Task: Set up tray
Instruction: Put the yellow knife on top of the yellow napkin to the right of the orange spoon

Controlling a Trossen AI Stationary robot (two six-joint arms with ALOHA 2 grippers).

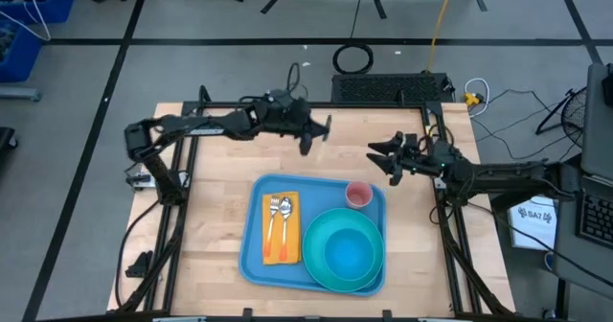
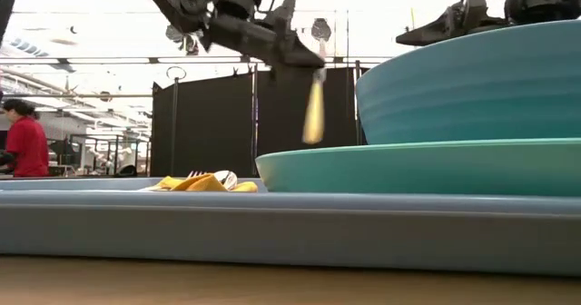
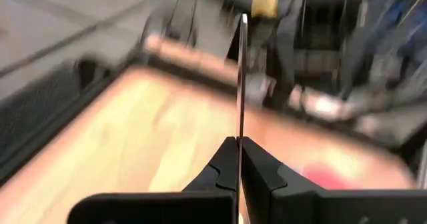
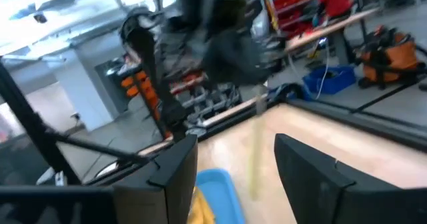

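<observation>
Our left gripper (image 1: 307, 142) hangs above the tabletop (image 1: 215, 197) behind the tray (image 1: 251, 255), its fingers pinched shut on a thin knife (image 2: 314, 110) that dangles by one end, so we judge it could twist or slip out on the way down. The tray already carries a napkin (image 1: 281, 252) with fork and spoon, a plate (image 1: 321, 267), bowl (image 1: 347, 248) and pink cup (image 1: 357, 195), leaving little bare room. Our right gripper (image 1: 381, 156) waits nearby with fingers half open and empty.

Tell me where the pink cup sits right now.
In the high view, the pink cup stands in the tray's far right corner, just behind the bowl.
</observation>
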